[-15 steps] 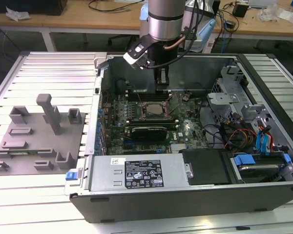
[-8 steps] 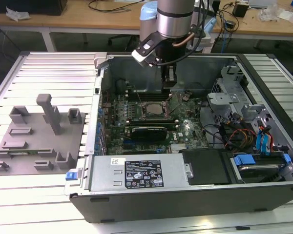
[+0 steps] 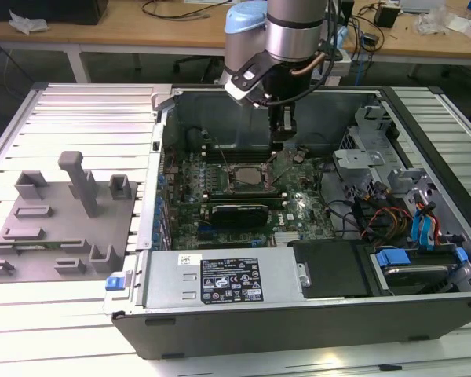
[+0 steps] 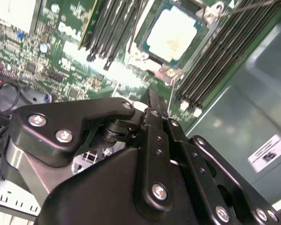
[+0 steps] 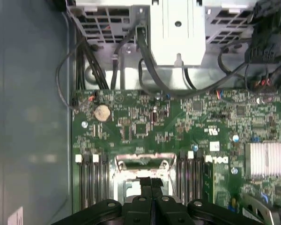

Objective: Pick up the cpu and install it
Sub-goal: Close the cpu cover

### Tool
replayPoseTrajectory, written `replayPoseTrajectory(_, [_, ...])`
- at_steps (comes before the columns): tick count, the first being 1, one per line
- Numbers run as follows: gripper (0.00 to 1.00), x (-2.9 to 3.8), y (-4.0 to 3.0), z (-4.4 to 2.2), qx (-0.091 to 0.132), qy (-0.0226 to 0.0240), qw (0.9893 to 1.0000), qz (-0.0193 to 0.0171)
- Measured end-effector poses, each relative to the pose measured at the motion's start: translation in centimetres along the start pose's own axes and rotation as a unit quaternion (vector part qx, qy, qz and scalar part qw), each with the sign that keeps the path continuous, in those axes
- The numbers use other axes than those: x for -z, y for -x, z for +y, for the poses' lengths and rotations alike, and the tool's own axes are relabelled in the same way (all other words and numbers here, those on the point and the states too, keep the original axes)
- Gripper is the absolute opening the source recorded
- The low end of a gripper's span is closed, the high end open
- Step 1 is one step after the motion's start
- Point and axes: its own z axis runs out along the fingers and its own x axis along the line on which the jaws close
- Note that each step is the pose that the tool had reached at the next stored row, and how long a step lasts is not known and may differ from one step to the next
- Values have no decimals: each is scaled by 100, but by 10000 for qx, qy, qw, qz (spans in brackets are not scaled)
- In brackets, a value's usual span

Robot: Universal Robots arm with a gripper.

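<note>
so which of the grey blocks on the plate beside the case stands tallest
The T-topped post near the middle of the plate. It rises well above the others, like the low bracket toward the exterior view's left and the block beside it.

Nothing legible enough to quote.

Exterior view: black label (image 3: 229, 280) with white print and small white label (image 3: 190, 260), both on power supply cover (image 3: 165, 292), camera side of cpu socket (image 3: 247, 179). Too fine to read.

First wrist view: white logo print (image 5: 218, 160) and small white sticker (image 5: 214, 146) on motherboard (image 5: 131, 117), near the socket. Unreadable.

Second wrist view: white sticker (image 4: 270, 151) on case wall (image 4: 234, 108), past the memory slots from the socket. Unreadable lines. Faint mark on cpu (image 4: 173, 35), seated in the socket. Unreadable.
</note>
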Motion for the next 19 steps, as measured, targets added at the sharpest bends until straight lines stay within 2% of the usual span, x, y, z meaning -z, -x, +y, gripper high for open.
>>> replayPoseTrajectory(5, [11,-8,-3,199,0,-12,10000,-1])
replayPoseTrajectory(8, [11,-22,-8,427,1,-45,10000,-1])
replayPoseTrajectory(10, [11,-47,-10,496,3,-79,10000,-1])
replayPoseTrajectory(13, [11,-104,-12,534,4,-103,9999,-3])
replayPoseTrajectory(18, [11,-205,-11,551,4,-132,9999,-3])
replayPoseTrajectory(19, [11,-236,-10,554,5,-153,9999,-4])
